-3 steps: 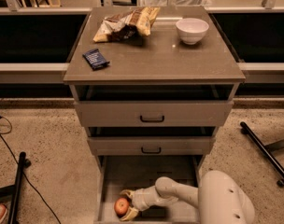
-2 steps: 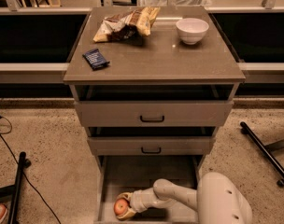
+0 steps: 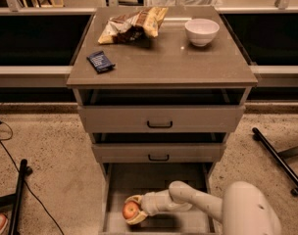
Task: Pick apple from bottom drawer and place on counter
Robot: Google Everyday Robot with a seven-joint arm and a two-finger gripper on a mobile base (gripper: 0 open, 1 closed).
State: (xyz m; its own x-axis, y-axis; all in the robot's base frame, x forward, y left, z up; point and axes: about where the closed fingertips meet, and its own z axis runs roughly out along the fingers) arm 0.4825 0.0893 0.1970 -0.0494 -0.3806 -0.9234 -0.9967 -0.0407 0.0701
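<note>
The bottom drawer [image 3: 119,180] is pulled open below two upper drawers with black handles. The apple [image 3: 130,210], small and red with yellowish patches, is at the front left of the drawer. My gripper [image 3: 133,209] reaches in from the lower right on a white arm, and its yellowish fingers [image 3: 136,199] are closed around the apple, one above it and one below. The counter [image 3: 163,58] is the flat grey-brown cabinet top above.
On the counter lie a crumpled chip bag [image 3: 134,24] at the back left, a white bowl [image 3: 202,31] at the back right and a dark blue packet [image 3: 100,61] at the left. A black stand leg [image 3: 19,195] and cables lie on the floor left; another black leg [image 3: 279,158] right.
The gripper and apple have risen slightly. The fingers have closed around the apple. The counter items have not moved.
</note>
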